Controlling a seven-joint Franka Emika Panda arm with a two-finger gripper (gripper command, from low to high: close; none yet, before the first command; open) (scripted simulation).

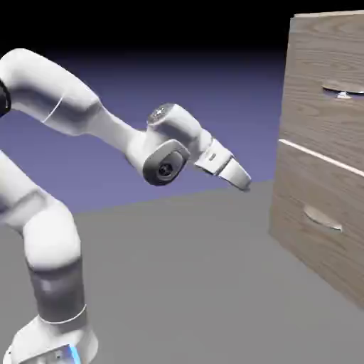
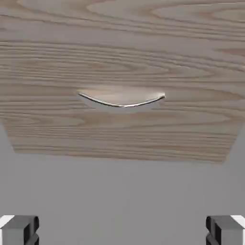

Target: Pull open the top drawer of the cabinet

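Blue-violet backdrop (image 1: 213, 99), seemingly grey floor (image 1: 178, 284)

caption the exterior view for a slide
Robot arm with its hand short of a wood-grain cabinet, both drawers closed

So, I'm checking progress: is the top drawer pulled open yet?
No, the top drawer sits closed, its front in line with the lower one.

Cabinet (image 1: 320, 142): light-brown wood grain, pale seam. Handles (image 1: 323, 218): silver. Arm (image 1: 53, 89): white, grey joint caps. Backdrop (image 1: 213, 106): blue-violet, black up top.
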